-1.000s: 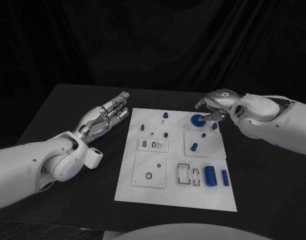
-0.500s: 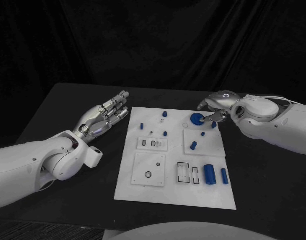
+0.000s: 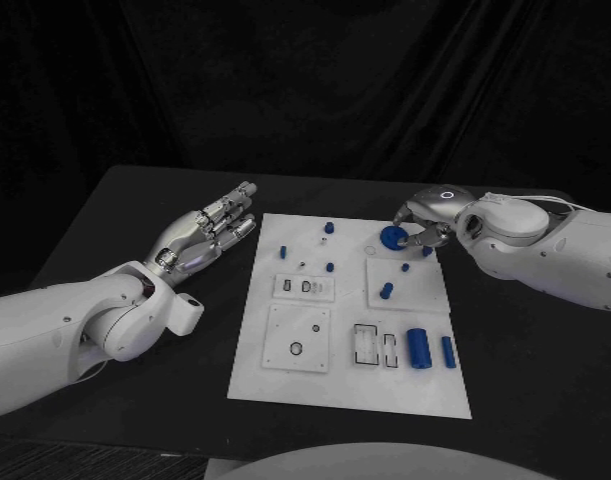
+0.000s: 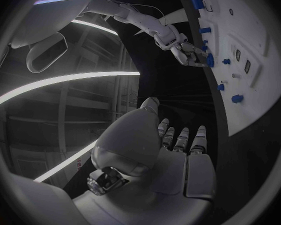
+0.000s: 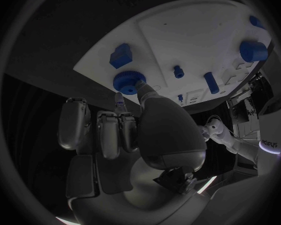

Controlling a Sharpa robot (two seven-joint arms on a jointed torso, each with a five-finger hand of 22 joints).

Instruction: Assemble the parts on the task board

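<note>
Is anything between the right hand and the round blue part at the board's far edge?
Nothing visible: the right hand is already at the round blue part on the task board, a fingertip touching it.

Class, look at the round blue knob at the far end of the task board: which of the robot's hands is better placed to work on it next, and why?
The right hand: its fingers already touch the round blue knob. The left hand lies open beside the task board, away from it.

Black table (image 3: pixel 118 215), flat, dark surface. White task board (image 3: pixel 320 380) lies directly on it at the middle, long side running away from the robot. Board sits flat, all edges on the tabletop.
</note>
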